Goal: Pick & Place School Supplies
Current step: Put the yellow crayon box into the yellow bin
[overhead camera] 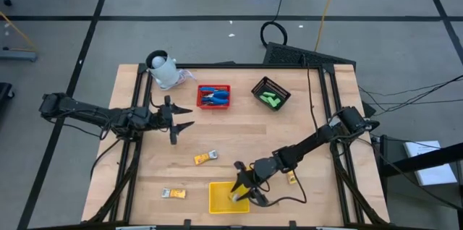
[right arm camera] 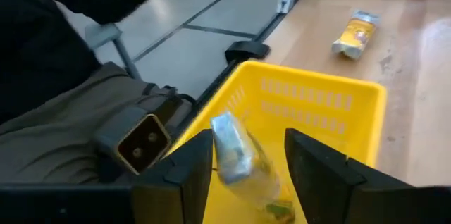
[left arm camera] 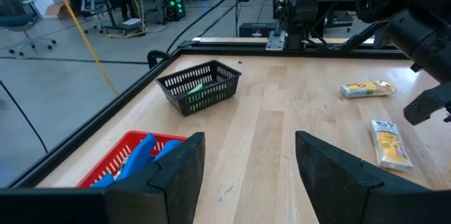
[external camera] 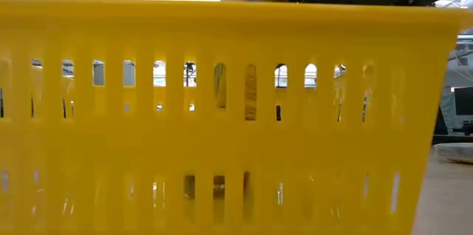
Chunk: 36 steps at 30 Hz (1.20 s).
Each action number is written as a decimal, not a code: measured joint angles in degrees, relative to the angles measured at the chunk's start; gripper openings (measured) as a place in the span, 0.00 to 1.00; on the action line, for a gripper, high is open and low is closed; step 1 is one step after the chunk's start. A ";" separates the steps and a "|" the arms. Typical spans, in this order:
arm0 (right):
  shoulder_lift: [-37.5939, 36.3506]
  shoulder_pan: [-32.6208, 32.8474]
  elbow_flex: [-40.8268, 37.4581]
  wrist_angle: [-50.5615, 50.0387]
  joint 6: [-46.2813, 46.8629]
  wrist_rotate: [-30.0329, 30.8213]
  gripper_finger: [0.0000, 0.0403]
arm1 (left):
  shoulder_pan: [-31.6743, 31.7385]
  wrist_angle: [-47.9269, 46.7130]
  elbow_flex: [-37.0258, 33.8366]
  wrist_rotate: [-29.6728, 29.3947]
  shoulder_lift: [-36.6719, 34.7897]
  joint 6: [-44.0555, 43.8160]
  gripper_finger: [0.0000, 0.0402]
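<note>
The right pincer [right arm camera: 246,175] hangs over the yellow basket [overhead camera: 217,190] at the surface's near edge, fingers parted, a packet [right arm camera: 236,157] dropping between them. It should lift straight up once the packet is clear. The left pincer [overhead camera: 173,123] waits released near the red basket [overhead camera: 213,97]. The light wooden surface [overhead camera: 239,136] stands on a grey floor strewn with cables.

Overhead camera and low camera both see the yellow basket [overhead camera: 221,199]

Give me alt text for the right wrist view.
The right gripper, fingers apart, hangs over the yellow basket, with a small packet between the fingers above the basket's inside. Another packet lies on the wooden table beyond the basket.
</note>
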 joint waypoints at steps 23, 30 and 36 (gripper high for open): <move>-15.60 6.38 -0.04 -18.75 -9.50 23.34 0.40 | 0.00 -1.39 0.00 1.21 0.04 -2.25 0.56; -19.08 7.54 -0.07 -38.79 -2.58 35.53 0.40 | -1.99 -12.21 -0.02 7.57 2.14 -14.88 0.56; -19.44 7.52 -0.14 -48.79 1.74 37.03 0.40 | -9.16 -12.67 0.44 6.46 9.73 -22.18 0.56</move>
